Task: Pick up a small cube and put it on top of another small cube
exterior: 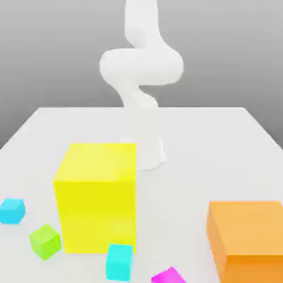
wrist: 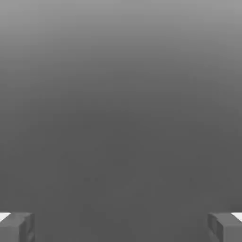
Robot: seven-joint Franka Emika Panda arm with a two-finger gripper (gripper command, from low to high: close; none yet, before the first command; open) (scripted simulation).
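- A white table is seen.
- A yellow block is set left of centre.
- An orange block lies at 4 o'clock.
- Two cyan cubes and a green cube are placed around 7 o'clock.

We see the small magenta cube resting on the white tabletop at the exterior view's lower edge, partly cut off, turned corner-forward, just beside a cyan cube.
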